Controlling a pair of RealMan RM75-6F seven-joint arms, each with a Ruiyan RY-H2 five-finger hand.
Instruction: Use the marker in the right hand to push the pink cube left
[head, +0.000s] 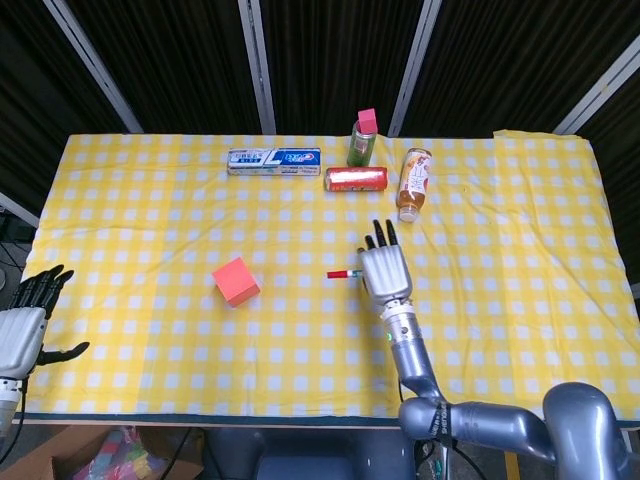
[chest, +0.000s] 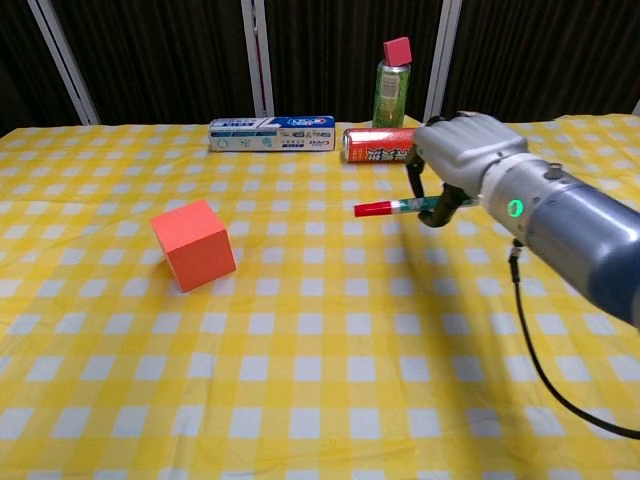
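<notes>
The pink cube (head: 236, 281) (chest: 194, 244) sits on the yellow checked cloth, left of centre. My right hand (head: 384, 272) (chest: 464, 150) hangs well to the right of it and holds the marker (head: 342, 273) (chest: 393, 207), red cap pointing left toward the cube. A wide gap separates the marker tip from the cube. Off the table's left front corner, my left hand (head: 24, 329) stays with its fingers spread and nothing in it; the chest view does not show it.
Along the far side lie a toothpaste box (head: 273, 161) (chest: 271, 133), a red can (head: 356, 179) (chest: 378, 145) on its side, a green spray can (head: 362, 139) (chest: 391, 82) with a pink cap, and a tipped bottle (head: 413, 184) (chest: 466, 134).
</notes>
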